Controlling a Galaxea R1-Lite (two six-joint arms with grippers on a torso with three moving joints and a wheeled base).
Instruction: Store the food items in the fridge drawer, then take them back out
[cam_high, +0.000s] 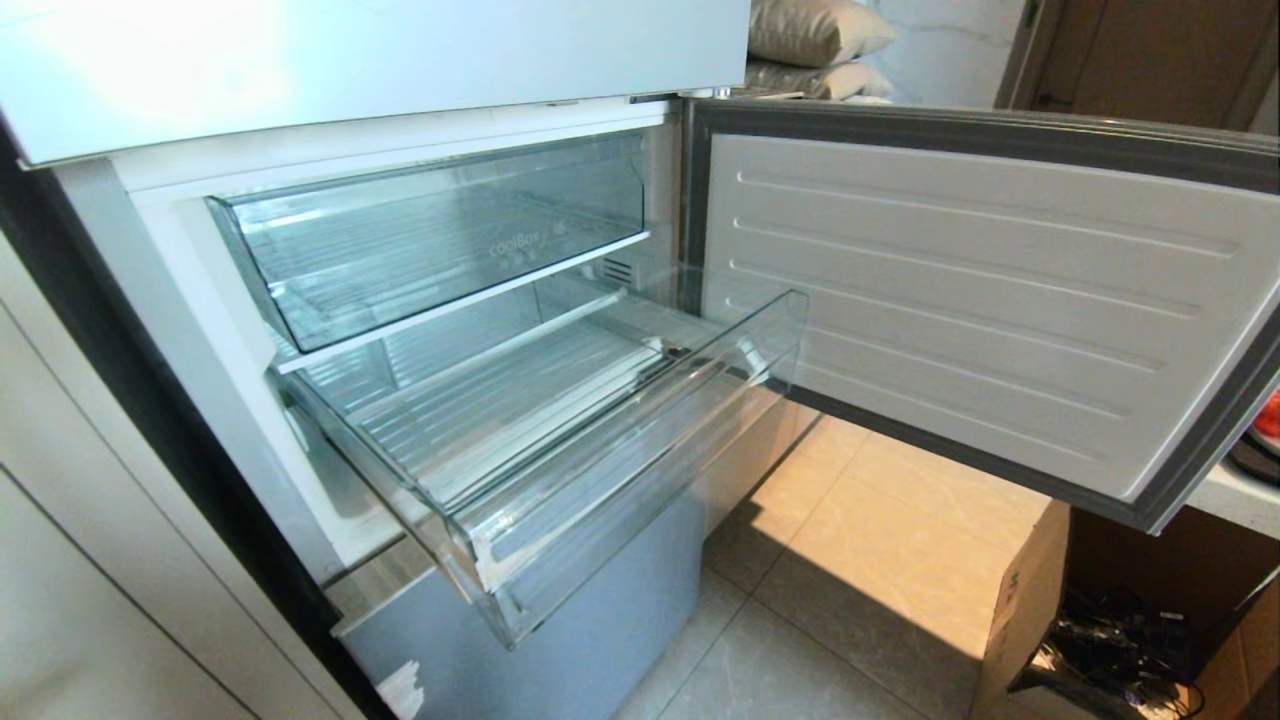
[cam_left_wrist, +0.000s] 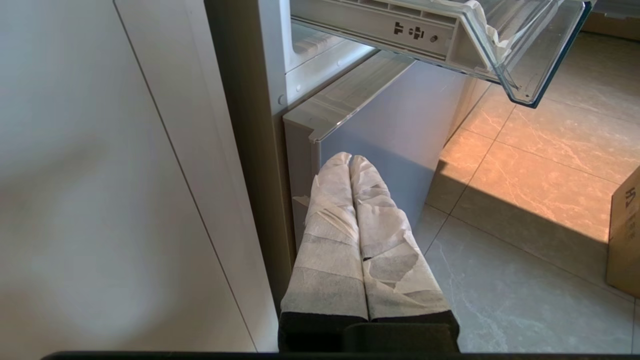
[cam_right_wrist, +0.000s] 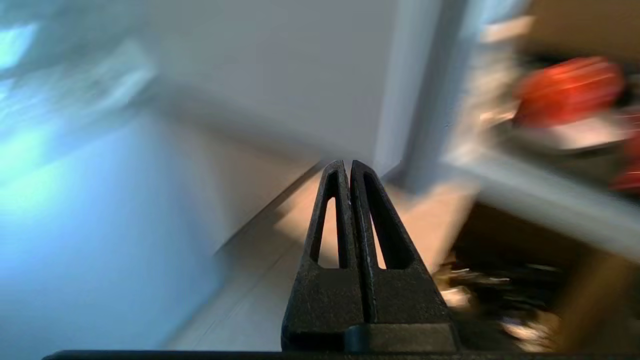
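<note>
Tiled kitchen floor (cam_high: 850, 560), fridge drawer (cam_high: 560, 440) pulled out bare | my right hand (cam_right_wrist: 348, 165) pressed together, holding nothing | risk: red food item (cam_right_wrist: 567, 90) on counter (cam_high: 1235, 495) unreachable past fridge door (cam_high: 980, 300)

I see the tiled floor (cam_high: 850, 560) lower right of the head frame, sunlit near the fridge. A cardboard box (cam_high: 1020, 600) stands on it at the right edge, under a tabletop (cam_high: 1240, 495) corner.
</note>
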